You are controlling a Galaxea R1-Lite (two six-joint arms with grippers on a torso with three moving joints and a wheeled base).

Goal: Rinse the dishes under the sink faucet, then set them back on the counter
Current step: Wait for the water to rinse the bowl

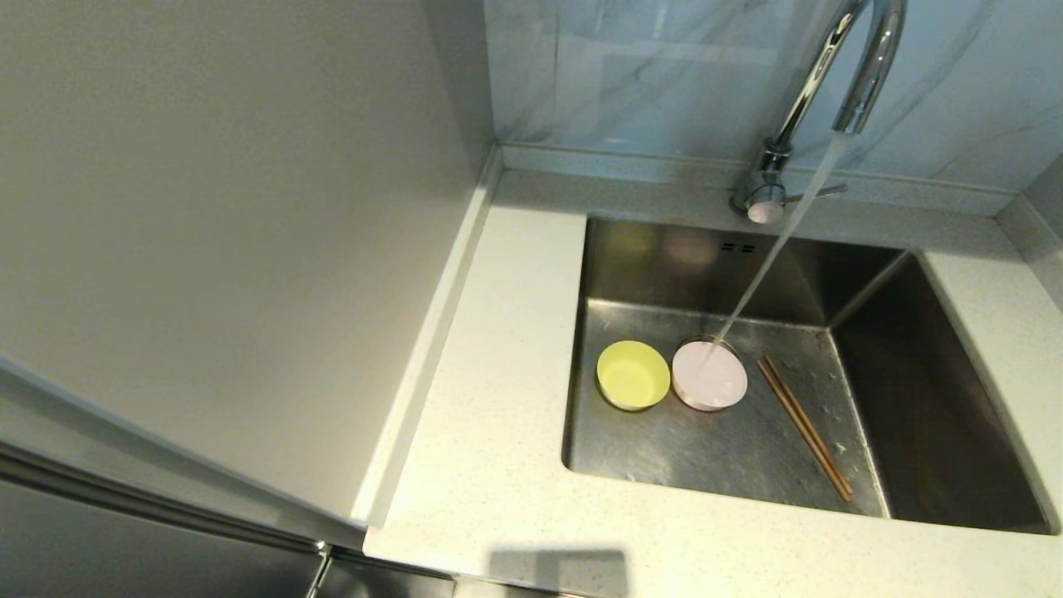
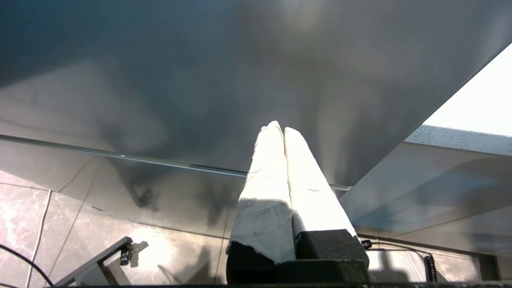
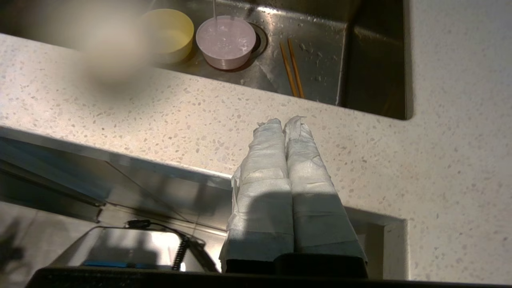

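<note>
Head view first: the counter [image 1: 498,465] is an off-white speckled stone top with a low raised rim, and a plain grey-beige wall panel [image 1: 232,232] runs along its left side. Behind it is a pale marbled backsplash [image 1: 648,75]. The square steel sink [image 1: 930,399] is set into the counter. The chrome faucet [image 1: 818,91] is running, and the stream lands right in the pink bowl [image 1: 709,376], which sits on the sink floor. The yellow-green bowl [image 1: 633,374] is just beside it on the left, and the chopsticks [image 1: 804,426] lie flat on the sink floor to the right of the pink bowl, a bit apart from it. No arms show in this view.

Left wrist view: the left end effector [image 2: 279,128] has its white-wrapped fingers pressed together, nothing between them. It angles down toward a smooth grey panel [image 2: 240,80], with glossy marbled floor tiles [image 2: 24,208] off to one side.

Right wrist view: the right end effector [image 3: 285,122] is also closed tight and empty, hanging just off the counter's front edge [image 3: 160,132]. Past it you can see into the sink [image 3: 372,60]: yellow-green bowl [image 3: 174,32], pink bowl [image 3: 226,42] full of water over the drain, chopsticks [image 3: 292,68] side by side.
</note>
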